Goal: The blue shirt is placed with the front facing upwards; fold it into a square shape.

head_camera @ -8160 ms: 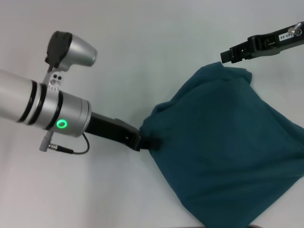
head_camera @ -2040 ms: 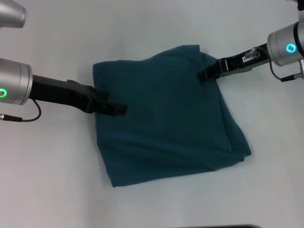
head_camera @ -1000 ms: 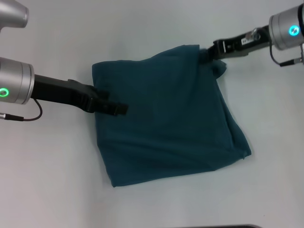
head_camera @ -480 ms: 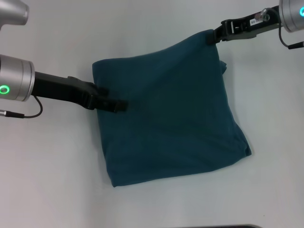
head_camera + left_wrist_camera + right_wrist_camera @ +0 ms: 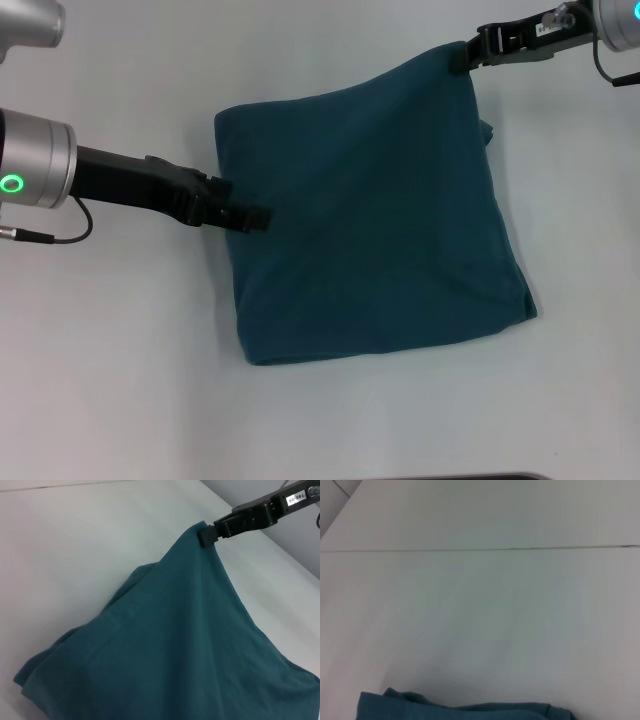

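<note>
The blue shirt (image 5: 370, 220) lies folded into a rough square on the white table (image 5: 120, 380), plain side up, with no lettering showing. My right gripper (image 5: 466, 56) is at the far right, shut on the shirt's far right corner, and holds that corner raised and taut. In the left wrist view that same gripper (image 5: 207, 532) pinches the lifted corner while the cloth (image 5: 175, 645) slopes down from it. My left gripper (image 5: 255, 217) hovers open above the shirt's left edge. The right wrist view shows only a strip of the shirt (image 5: 470, 711).
Bare white table surrounds the shirt on all sides. A thin seam (image 5: 480, 549) crosses the table in the right wrist view. My left arm's silver forearm (image 5: 35, 170) reaches in from the left edge.
My right gripper took the shirt's far right corner and carried it up and outward, stretching the cloth. The shirt slid to the left. My left gripper shifted to the left.
</note>
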### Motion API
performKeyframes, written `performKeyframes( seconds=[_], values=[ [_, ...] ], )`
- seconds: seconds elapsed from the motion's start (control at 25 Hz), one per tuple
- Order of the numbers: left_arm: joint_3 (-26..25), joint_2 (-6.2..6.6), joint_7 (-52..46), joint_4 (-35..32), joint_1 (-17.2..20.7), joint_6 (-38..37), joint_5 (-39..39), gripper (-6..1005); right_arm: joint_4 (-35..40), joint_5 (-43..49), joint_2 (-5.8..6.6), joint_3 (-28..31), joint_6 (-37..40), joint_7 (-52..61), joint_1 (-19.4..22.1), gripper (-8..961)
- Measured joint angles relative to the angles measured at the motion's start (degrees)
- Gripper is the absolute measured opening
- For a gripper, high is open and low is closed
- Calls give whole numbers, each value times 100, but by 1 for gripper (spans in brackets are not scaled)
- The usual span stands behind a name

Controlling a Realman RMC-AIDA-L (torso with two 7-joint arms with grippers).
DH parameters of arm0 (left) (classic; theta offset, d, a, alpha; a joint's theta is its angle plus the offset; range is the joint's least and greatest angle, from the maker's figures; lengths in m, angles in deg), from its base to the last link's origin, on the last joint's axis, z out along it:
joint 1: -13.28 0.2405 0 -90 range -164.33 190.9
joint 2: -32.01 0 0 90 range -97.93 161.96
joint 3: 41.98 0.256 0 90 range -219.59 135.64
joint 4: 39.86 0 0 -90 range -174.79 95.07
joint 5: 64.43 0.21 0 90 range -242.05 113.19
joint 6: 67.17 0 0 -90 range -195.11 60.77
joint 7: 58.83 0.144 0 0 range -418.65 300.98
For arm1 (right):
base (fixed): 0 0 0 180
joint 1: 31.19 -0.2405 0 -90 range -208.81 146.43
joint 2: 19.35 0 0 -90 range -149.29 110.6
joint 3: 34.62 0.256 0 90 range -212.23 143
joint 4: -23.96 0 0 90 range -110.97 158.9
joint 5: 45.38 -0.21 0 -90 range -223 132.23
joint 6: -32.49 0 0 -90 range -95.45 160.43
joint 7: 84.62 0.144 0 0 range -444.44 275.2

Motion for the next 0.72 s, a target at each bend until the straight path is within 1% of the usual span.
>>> performKeyframes(
  seconds=[0.24,0.48,0.72],
  values=[
    [3,0,0,0,1,23,0,845,-23,4,-77,-245,-182,0,-29,82],
    [3,3,35,0,2,33,0,844,-30,10,-173,-629,-390,0,-45,114],
    [3,1,42,0,24,33,0,844,112,241,-177,-614,-582,133,53,145]
  ],
)
